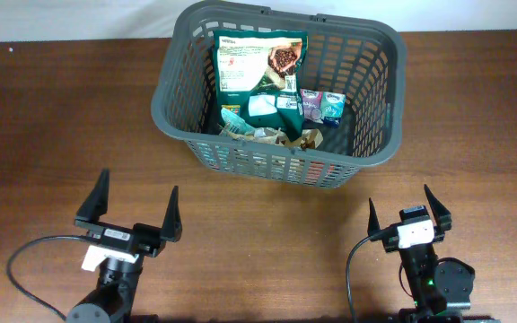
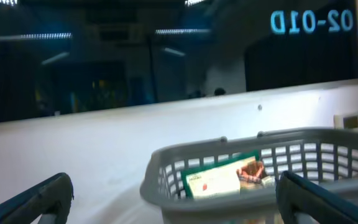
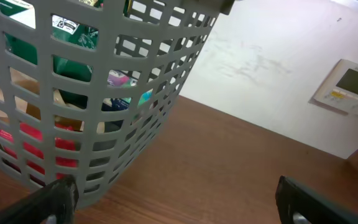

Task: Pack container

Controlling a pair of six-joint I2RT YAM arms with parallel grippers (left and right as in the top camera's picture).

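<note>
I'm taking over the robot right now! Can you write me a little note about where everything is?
Left hand: open, empty, short of the basket.
Right hand: open, empty, also short of it.
Basket: ahead of both hands, holding a green bag, small packs and brown wrappers.
Done: those are inside.
Left: no packs show outside the basket, so packing looks finished.

container (image 3: 166, 6) cut off at left and top in right wrist view, green pouch (image 1: 260, 63) print too small to read
</note>
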